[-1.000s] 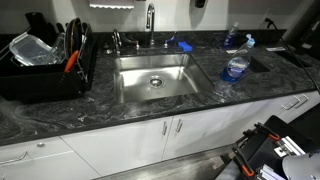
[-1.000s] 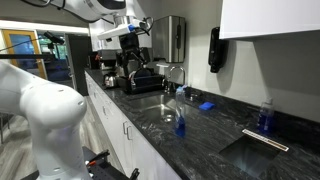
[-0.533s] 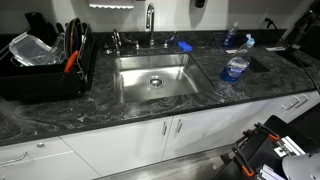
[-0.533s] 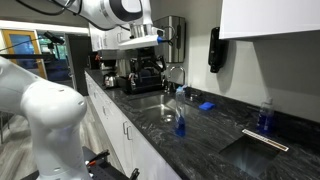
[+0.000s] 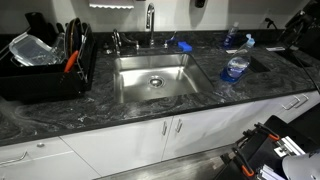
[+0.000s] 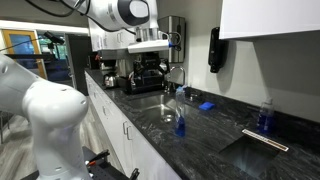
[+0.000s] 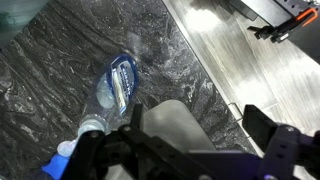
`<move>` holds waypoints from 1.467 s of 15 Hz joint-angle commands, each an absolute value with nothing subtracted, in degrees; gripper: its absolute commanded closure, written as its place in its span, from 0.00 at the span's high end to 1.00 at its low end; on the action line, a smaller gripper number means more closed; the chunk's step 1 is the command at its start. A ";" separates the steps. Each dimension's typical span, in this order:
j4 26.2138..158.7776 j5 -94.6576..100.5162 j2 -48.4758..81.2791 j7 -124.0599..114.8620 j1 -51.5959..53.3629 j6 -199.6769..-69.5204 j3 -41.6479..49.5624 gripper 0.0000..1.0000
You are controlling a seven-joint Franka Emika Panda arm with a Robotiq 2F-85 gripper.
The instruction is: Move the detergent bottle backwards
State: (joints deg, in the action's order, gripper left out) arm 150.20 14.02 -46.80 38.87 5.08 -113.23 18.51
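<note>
In an exterior view the small clear plastic detergent bottle of blue liquid stands upright on the dark marbled stone counter, just beside the steel sink on the side away from the black dish rack, nearer the front edge than the wall. In an exterior view along the counter the bottle stands close to that front edge, and the white robot arm is high up and well apart from it. In the wrist view the bottle sits below and ahead of the black two-finger gripper, whose jaws are spread wide with nothing between them. The bottle is probably light, with thin walls that give under a hard squeeze, a smooth and possibly slippery skin, and a small base that may tip if nudged. The rounded body at the pale label looks the surest place to take hold, rather than the slim neck
</note>
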 commanded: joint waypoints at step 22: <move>140.07 -2.46 -20.04 65.74 0.98 -131.18 25.69 1.00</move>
State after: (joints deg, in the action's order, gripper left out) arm 141.94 0.55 -24.61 60.88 2.16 -128.96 26.39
